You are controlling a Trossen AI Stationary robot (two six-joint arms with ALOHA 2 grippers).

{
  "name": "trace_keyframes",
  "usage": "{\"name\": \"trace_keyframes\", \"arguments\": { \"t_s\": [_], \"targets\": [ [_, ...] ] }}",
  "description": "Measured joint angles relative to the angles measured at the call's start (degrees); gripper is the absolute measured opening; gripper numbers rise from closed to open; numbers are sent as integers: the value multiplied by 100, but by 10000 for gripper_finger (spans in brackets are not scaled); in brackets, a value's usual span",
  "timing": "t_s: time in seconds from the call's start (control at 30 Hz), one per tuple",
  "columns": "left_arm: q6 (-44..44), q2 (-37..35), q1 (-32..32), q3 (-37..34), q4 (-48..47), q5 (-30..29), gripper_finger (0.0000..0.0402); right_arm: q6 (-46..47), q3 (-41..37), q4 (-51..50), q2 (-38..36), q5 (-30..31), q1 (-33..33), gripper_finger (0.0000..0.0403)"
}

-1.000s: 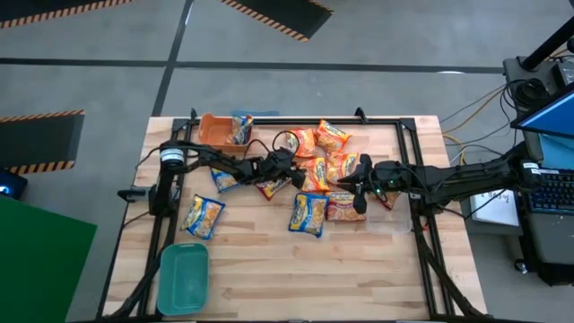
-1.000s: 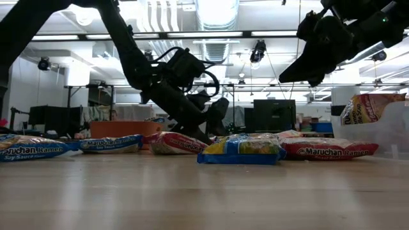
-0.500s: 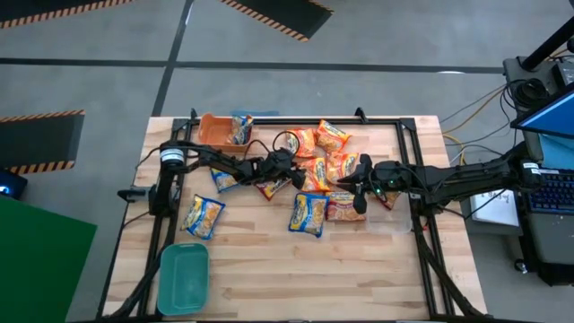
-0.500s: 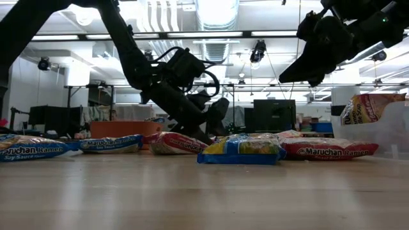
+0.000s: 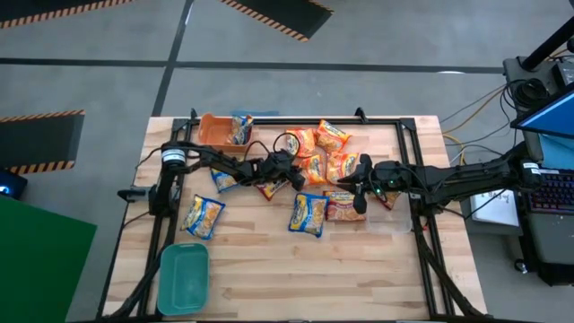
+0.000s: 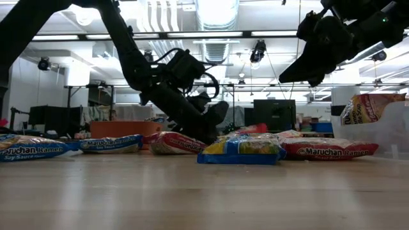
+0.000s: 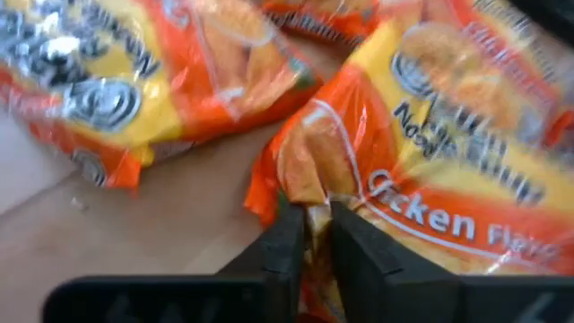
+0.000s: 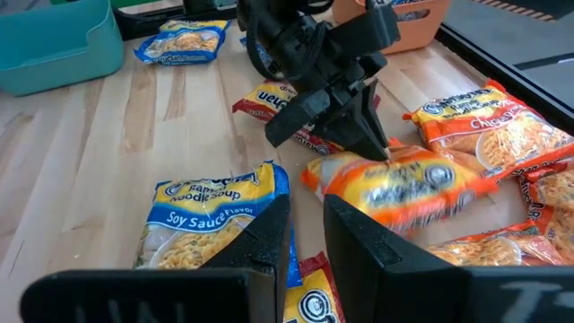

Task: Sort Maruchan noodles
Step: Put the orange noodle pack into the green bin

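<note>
Maruchan noodle packets lie flat in the middle of the table: orange ones (image 5: 330, 136), blue-and-yellow ones (image 5: 308, 213) and red ones (image 5: 343, 206). My left gripper (image 5: 294, 173) reaches in from the table's left and is shut on an orange chicken-flavour packet (image 8: 404, 184). My right gripper (image 5: 357, 187) hangs high above the table (image 6: 313, 64) to the right of that packet. It is shut and has nothing between its fingers. My left gripper pinches the orange packet's crimped end edge (image 7: 309, 208) between its two fingers. The fingers slant down at it from the table's left. The pinched end (image 8: 387, 160) is raised a little, and the packet's other end rests among the neighbouring packets.
An orange bin (image 5: 215, 128) with one packet in it stands at the far left, a teal bin (image 5: 183, 278) at the near left. Blue packets (image 5: 203, 216) lie loose on the left half. A black frame (image 5: 421, 215) edges the table. Bare wood stretches along the near side.
My left gripper has shut on the orange packet's end edge while staying almost in place. That end of the packet now stands a little higher than before. My right gripper has kept still.
</note>
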Motion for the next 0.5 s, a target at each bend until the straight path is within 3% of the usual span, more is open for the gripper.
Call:
{"name": "trace_keyframes", "arguments": {
  "t_s": [0.1,0.5],
  "targets": [
    [99,-16,-4,0,53,2,5,0,-1,0,0,-1,2,59],
    [744,-582,-69,-2,104,4,0,-1,-1,0,0,-1,0,59]
  ]
}}
